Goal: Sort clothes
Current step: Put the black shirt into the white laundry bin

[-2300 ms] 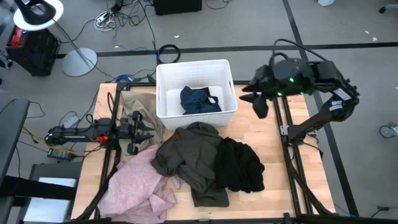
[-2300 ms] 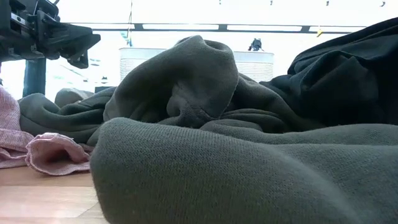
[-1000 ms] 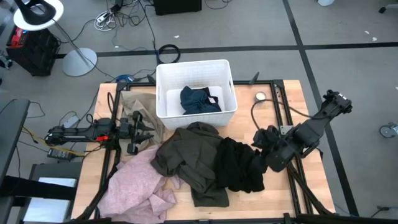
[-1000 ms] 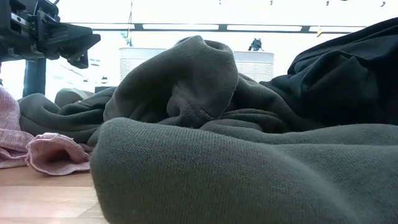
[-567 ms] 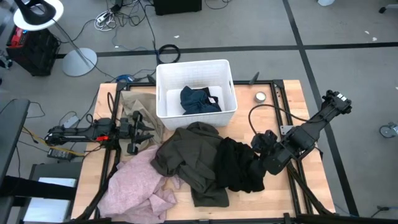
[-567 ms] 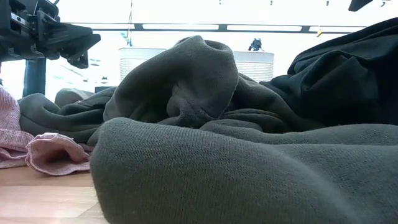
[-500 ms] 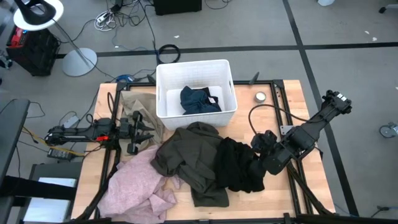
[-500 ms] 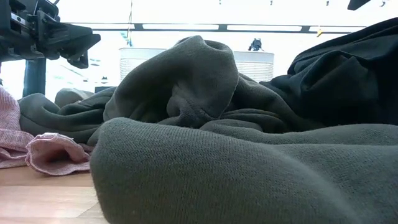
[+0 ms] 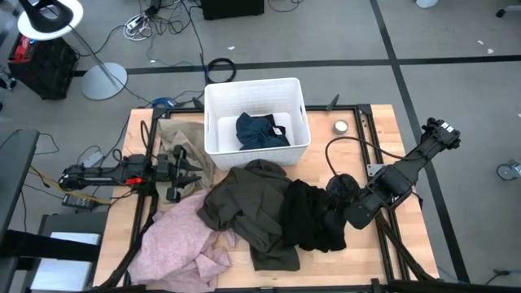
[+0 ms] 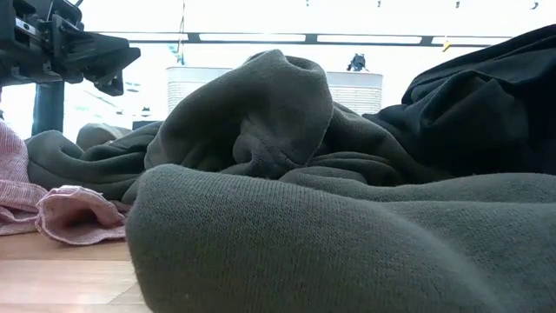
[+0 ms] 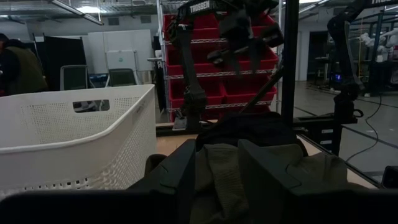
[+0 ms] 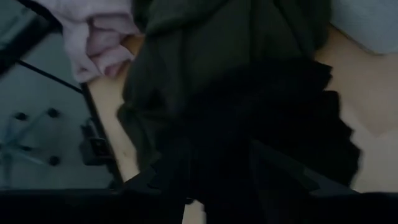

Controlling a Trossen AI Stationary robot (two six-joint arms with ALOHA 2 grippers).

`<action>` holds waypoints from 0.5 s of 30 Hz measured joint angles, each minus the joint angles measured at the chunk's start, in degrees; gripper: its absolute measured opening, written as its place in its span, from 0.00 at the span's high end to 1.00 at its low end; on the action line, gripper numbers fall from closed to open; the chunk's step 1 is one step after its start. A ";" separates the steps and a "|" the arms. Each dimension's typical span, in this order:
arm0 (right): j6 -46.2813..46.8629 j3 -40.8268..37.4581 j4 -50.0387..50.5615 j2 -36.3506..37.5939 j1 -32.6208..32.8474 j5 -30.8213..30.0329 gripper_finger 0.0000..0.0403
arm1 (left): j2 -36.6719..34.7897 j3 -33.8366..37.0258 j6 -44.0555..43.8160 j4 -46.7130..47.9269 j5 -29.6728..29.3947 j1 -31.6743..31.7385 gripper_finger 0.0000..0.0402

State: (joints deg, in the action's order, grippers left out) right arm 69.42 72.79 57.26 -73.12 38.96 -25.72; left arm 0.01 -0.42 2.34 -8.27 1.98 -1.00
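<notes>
An olive green garment lies crumpled mid-table, and a black garment lies against its right side. A pale pink garment lies near left. A beige garment lies left of the white bin. A dark teal garment lies in the bin. My right gripper is open, well above the table, over the black garment's right edge. In the right wrist view its fingers stand over the black cloth. My left gripper is open and empty, left of the olive garment. My right gripper comes at the black garment's right edge slanting down from the table's right, fingers apart. I cannot tell whether the fingers touch the cloth.
A small round grey object lies on the table right of the bin. Bare wood shows at far right and along the near edge. In the low view the olive garment fills the foreground. Cables and a lamp base lie on the floor beyond.
My right gripper has come down and toward the table's near edge, closing on the black garment's right edge, and stays open. The garments have not moved.
</notes>
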 joint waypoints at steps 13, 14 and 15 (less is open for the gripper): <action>7.47 0.00 -0.93 0.00 -0.07 -0.02 0.59 | 0.00 -0.01 -17.09 -0.35 0.22 -0.02 0.69; 7.70 0.00 -0.99 0.00 -0.07 -0.01 0.59 | 0.00 -0.01 -17.65 -0.78 0.22 -0.02 0.69; 8.20 0.00 -0.99 0.00 -0.07 -0.03 0.59 | 0.00 -0.01 -18.21 -1.24 0.22 -0.02 0.69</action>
State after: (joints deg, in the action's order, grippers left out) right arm 77.62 72.79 56.27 -73.12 38.89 -25.76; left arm 0.01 -0.43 -15.87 -9.51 2.20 -1.02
